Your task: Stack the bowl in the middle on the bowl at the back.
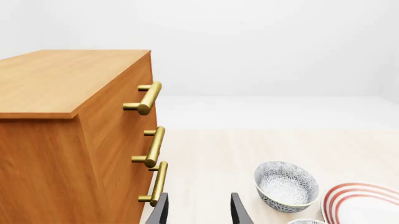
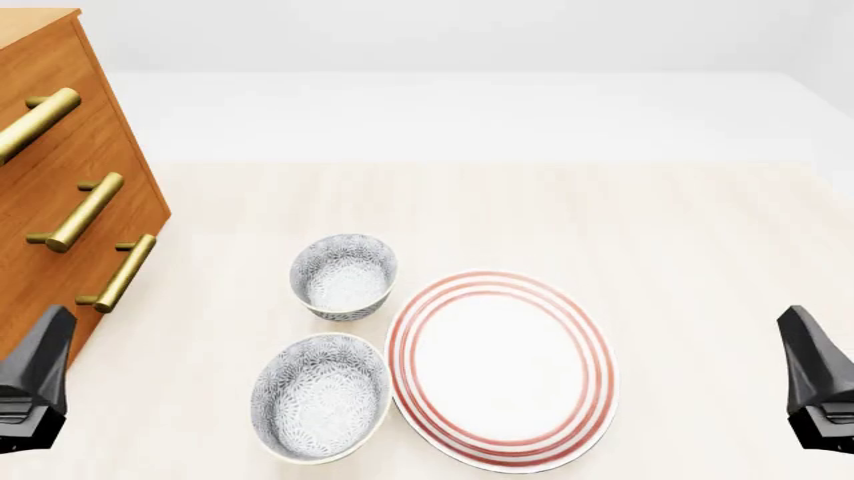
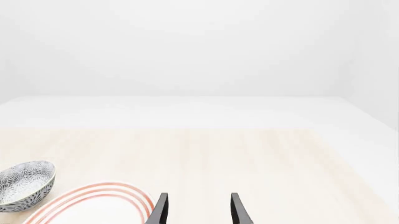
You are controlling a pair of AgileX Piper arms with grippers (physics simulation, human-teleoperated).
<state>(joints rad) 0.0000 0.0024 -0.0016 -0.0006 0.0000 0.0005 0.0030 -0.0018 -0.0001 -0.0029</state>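
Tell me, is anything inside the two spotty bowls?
No. The nearer, wider bowl and the deeper back bowl both show only their patterned insides. Nothing sits on the plate beside them either. What is under each bowl is covered.

The table (image 2: 694,230) carries a plate (image 2: 502,368) near its front centre. The bowl in the middle (image 2: 320,397) sits just beside the plate at its nine o'clock, while the bowl at the back (image 2: 344,276) lies at the plate's ten o'clock. A drawer chest (image 2: 54,190) stands at the table's far left.
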